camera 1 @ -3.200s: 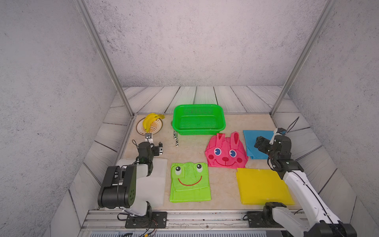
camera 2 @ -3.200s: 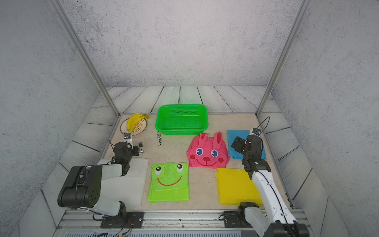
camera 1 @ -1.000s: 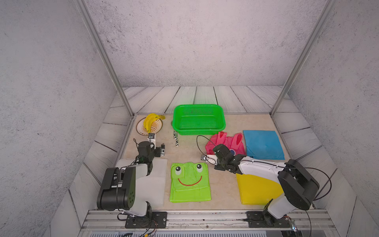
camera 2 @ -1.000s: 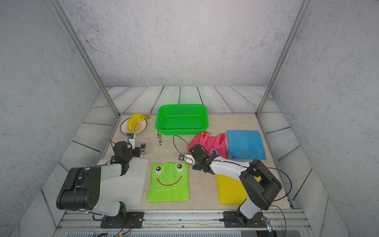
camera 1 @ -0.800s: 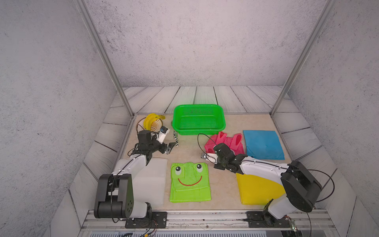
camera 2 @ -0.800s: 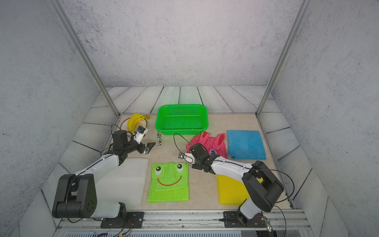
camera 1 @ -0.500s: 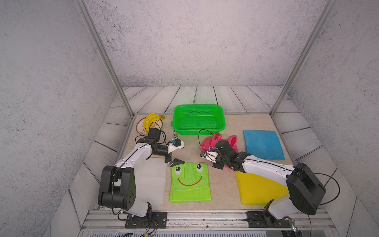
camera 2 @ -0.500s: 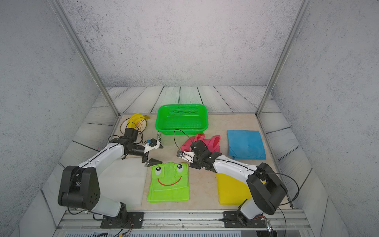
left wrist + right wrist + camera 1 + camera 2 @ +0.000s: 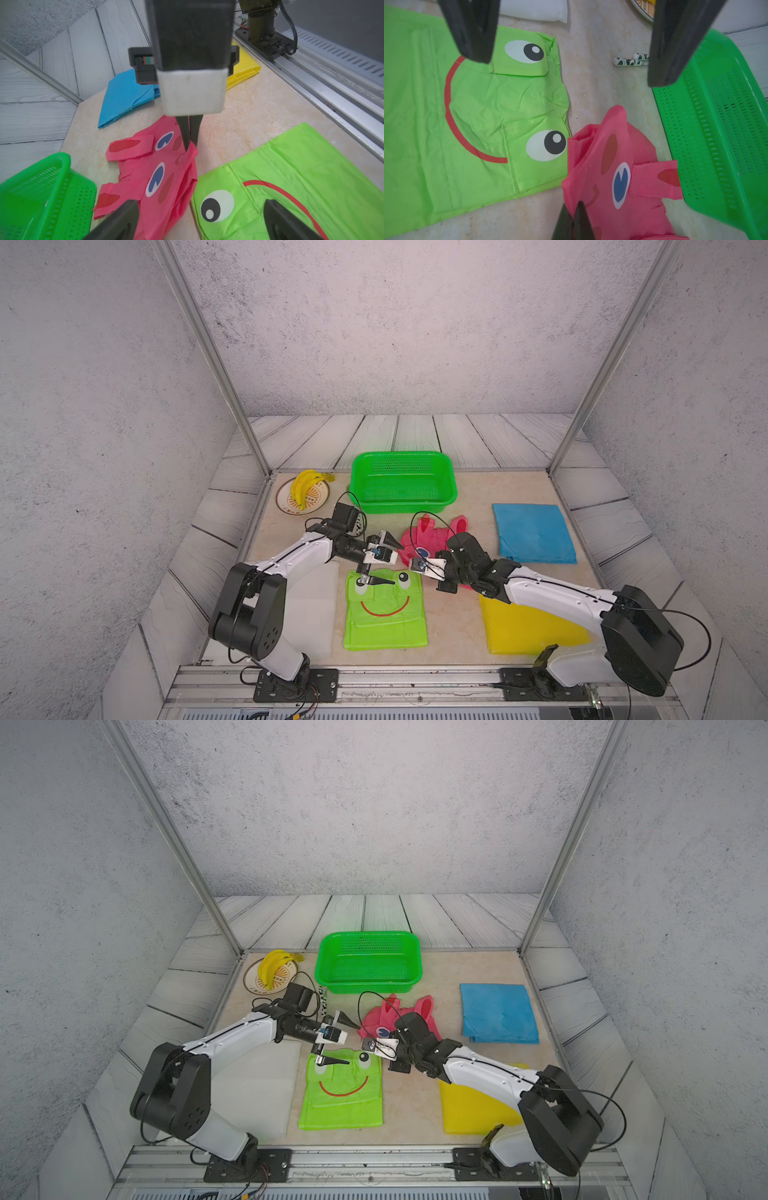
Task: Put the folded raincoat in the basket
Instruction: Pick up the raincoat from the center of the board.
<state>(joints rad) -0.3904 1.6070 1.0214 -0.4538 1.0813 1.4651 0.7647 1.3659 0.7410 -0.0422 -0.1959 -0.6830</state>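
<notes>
The pink rabbit raincoat (image 9: 153, 172) looks thin, limp and slippery. The right gripper (image 9: 190, 143) jaws pinch its edge; the left gripper (image 9: 395, 565) jaws gape empty

1. My right arm has swung from beside the blue raincoat (image 9: 534, 531) to the middle. The right gripper (image 9: 189, 141) is now pinched onto the pink bunny raincoat (image 9: 428, 535).
2. That raincoat, flat before, is bunched up and has slid leftward.
3. My left arm has unfolded off the white folded garment (image 9: 309, 605). The left gripper (image 9: 395, 565) now hangs spread wide above the green frog raincoat's (image 9: 386, 614) top edge.
4. The arm no longer hides any of the blue raincoat.
</notes>
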